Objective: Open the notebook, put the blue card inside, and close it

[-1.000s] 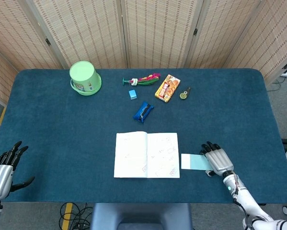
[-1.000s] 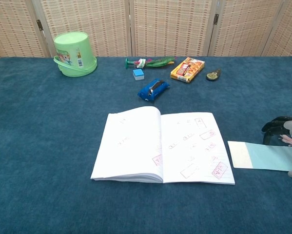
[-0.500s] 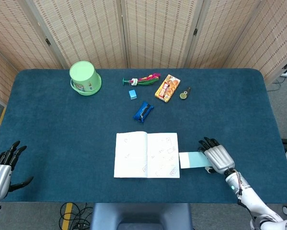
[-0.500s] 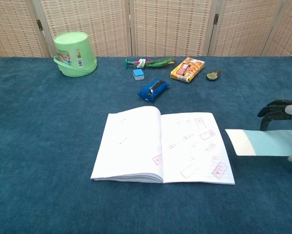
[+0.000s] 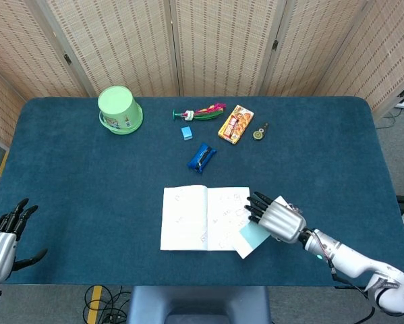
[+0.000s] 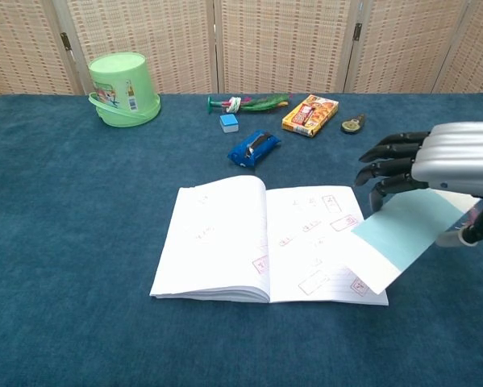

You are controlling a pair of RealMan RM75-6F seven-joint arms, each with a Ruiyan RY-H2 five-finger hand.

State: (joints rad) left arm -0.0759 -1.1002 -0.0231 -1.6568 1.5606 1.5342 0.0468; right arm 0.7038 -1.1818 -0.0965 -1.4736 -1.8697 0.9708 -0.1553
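Observation:
The notebook lies open and flat at the table's near middle, with red stamps on its right page. My right hand holds the pale blue card tilted above the notebook's right edge. The card's lower corner hangs over the right page. My left hand is open at the table's near left corner, far from the notebook; the chest view does not show it.
At the back stand an upturned green bucket, a green and pink toy, a small blue cube, an orange snack box and a small round tool. A blue pouch lies just behind the notebook.
My right hand has lifted the blue card off the table and carried it left, from beside the notebook to over its right page, tilting it. The left hand has stayed put.

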